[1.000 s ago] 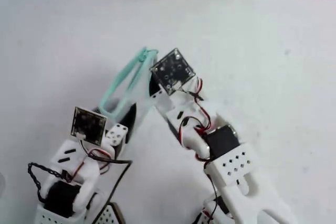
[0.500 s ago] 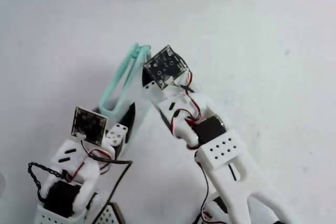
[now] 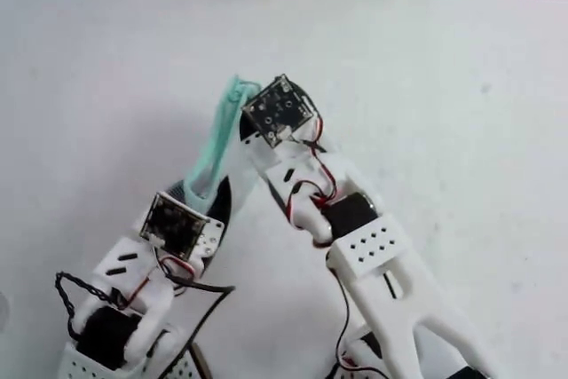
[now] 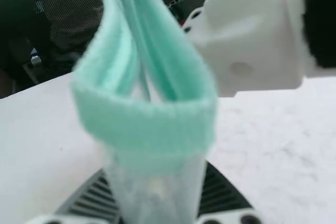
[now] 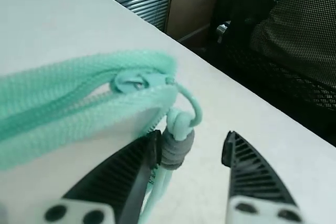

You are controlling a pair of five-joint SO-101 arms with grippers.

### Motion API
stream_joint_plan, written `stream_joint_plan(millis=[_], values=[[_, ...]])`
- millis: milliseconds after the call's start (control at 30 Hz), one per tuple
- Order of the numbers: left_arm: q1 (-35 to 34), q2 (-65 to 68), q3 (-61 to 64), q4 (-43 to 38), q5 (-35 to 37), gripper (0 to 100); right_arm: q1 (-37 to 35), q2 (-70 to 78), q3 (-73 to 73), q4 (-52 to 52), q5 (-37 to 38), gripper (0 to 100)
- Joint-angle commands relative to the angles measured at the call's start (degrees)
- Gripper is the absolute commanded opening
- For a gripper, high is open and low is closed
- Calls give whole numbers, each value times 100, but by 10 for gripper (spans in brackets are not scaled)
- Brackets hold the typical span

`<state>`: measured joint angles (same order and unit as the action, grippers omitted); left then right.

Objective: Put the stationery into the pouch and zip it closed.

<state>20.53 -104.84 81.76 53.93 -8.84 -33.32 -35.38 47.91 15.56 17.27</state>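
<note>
Narrowing: the pouch (image 3: 213,144) mouth, wide apart a second ago, is now drawn to a slim teal strip. Left gripper (image 4: 155,195): advanced from its earlier station, it clamps the pouch's near end, with the body rising between its jaws. Right gripper (image 5: 191,153): shifted to the far end, jaws apart, the zipper pull (image 5: 176,142) against one jaw and clear of the other; slider (image 5: 131,82) just beyond. Contents: cannot tell. Judgement: filling appears done; zipping not begun, since the pull is ungrasped.

Right gripper (image 5: 192,137) jaws apart (left arm (image 3: 124,274) alongside, leaning inward).
</note>
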Motion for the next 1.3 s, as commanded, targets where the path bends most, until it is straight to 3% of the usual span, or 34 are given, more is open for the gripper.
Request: stream_joint_plan(millis=[0,233,400,733,900,1267], values=[[259,4,18,-70,-88,23,-145,242,-105,-400,53,194],[259,4,18,-70,-97,23,-101,734,-105,-1042,9,177],[259,4,0,-53,-97,23,-48,541,-158,-1367,44,14],[242,4,9,-70,-97,23,488,-66,-158,-1516,9,19],[242,4,9,-79,-97,23,462,-1138,-185,-919,9,19],[215,4,9,-44,-97,23,-523,-3169,-202,1420,53,19]])
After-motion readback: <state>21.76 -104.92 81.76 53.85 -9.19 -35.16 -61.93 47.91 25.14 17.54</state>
